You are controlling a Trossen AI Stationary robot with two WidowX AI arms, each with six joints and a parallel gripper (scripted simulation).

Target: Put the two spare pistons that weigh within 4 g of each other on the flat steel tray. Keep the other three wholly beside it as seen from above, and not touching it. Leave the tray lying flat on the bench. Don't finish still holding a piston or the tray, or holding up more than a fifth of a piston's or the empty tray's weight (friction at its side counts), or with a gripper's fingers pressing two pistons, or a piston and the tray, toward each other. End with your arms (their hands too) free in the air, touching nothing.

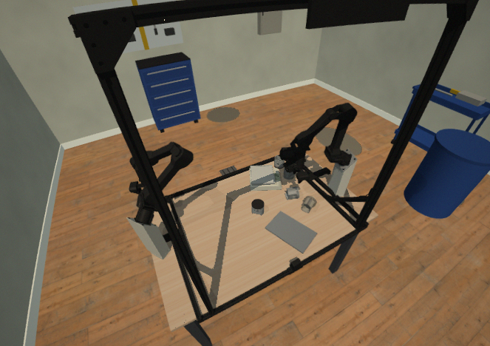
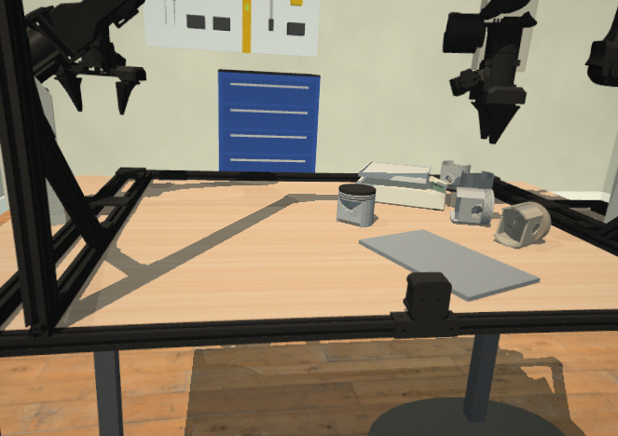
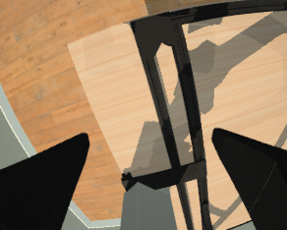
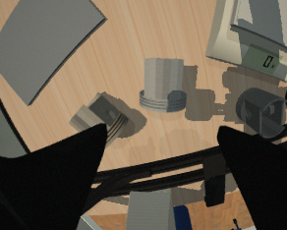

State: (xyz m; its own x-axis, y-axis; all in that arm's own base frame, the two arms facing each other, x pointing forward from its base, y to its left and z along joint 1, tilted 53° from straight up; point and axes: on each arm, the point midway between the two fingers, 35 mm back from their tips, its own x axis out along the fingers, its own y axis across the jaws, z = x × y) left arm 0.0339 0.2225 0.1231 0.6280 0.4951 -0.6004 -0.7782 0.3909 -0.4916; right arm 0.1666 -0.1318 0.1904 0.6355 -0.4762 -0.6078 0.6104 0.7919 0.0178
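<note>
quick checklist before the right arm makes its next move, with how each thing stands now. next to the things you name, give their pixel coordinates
1. Right hand (image 2: 491,141) (image 4: 163,129) open, nothing between its fingers: ok
2. Left hand (image 2: 101,112) (image 3: 150,134) open and off the bench: ok
3. Steel tray (image 1: 290,231) (image 2: 448,263) (image 4: 49,41) lying flat on the bench: ok
4. Matching pair of pistons on the tray: not ok, no piston is on it
5. Black-topped piston (image 1: 257,207) (image 2: 356,205) upright beside the tray: ok
6. Which two pistons match within 4 g: cannot tell, looks don't give weight
</note>
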